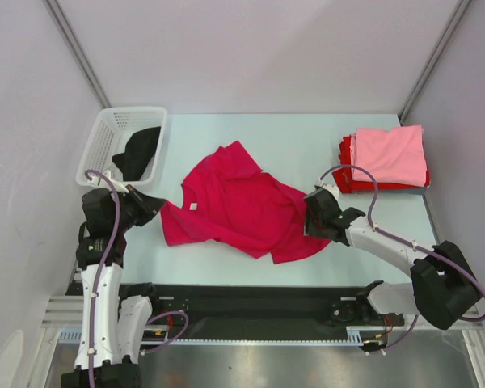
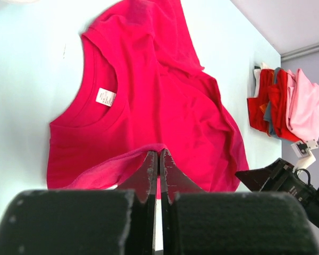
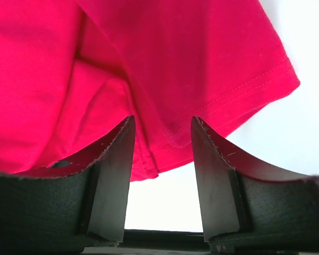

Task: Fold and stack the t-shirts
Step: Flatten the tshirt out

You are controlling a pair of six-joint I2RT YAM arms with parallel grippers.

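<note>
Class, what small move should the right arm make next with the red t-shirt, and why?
Probably close the right tool: its jaws stand open astride the hem of the red t-shirt, while the left tool pinches another edge.

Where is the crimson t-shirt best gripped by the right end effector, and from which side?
The stitched hem, approached from the robot's right. On the crimson t-shirt that thin edge sits between the open jaws of the right end effector; the left end effector holds the opposite edge.
</note>
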